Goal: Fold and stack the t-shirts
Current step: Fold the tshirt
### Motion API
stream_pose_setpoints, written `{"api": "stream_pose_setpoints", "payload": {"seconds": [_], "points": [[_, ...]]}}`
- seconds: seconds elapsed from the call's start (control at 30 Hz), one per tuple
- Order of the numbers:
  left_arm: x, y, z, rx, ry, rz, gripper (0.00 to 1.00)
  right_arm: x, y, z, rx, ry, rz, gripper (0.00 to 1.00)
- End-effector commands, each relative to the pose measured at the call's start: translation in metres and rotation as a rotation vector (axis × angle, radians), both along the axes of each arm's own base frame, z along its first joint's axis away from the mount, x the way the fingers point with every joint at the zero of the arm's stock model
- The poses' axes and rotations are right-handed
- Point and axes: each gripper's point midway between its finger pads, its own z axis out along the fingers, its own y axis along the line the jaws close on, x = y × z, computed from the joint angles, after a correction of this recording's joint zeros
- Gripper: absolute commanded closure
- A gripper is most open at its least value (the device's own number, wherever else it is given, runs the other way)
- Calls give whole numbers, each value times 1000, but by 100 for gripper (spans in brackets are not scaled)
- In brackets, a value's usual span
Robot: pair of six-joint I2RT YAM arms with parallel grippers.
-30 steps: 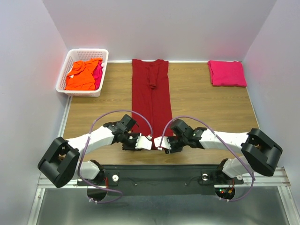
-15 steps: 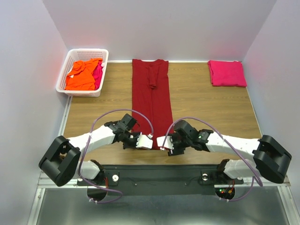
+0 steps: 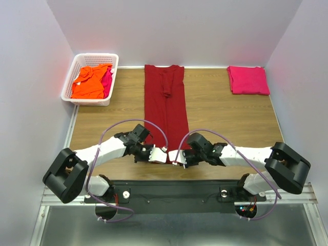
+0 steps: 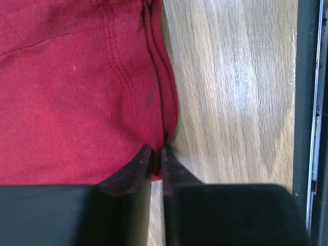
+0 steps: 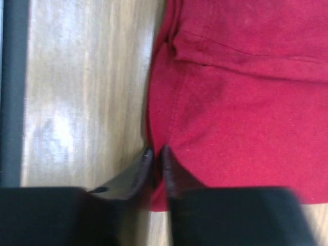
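Observation:
The dark red t-shirt (image 3: 165,102) lies as a long narrow strip down the middle of the table, sleeves folded in. My left gripper (image 3: 162,155) is shut on the hem's near left corner, as the left wrist view (image 4: 154,149) shows with red cloth (image 4: 77,102) between the fingers. My right gripper (image 3: 177,157) is shut on the hem's near right corner, seen in the right wrist view (image 5: 155,150) with the cloth (image 5: 246,102) pinched. A folded magenta-pink t-shirt (image 3: 248,80) lies at the back right. An orange t-shirt (image 3: 90,81) and a pink one (image 3: 107,78) sit in the basket.
The white lattice basket (image 3: 72,79) stands at the back left corner. White walls close the table on three sides. The black base rail (image 3: 169,189) runs along the near edge, right behind both grippers. Bare wood (image 3: 225,123) lies on either side of the red shirt.
The right arm has shifted but its gripper has hardly moved at the hem corner. The left gripper has hardly moved. The red shirt lies as before.

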Motion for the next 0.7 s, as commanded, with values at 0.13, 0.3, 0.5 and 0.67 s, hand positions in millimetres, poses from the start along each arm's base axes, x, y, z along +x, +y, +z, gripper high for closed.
{"api": "stream_pose_setpoints", "payload": {"seconds": [0.13,0.3,0.5,0.67], "points": [[-10,2,14,-2,54,-23,100,2,-25,-7,-69,-10,-127,99],[14,-5,46,-84,70,35,100,23,-2,38,15,-21,-211,99],[11,-2,51,-83,101,-12,100,14,1,46,10,42,-199,99],[-13,7,53,-76,148,-72,100,-7,7,61,34,134,-138,99]]}}
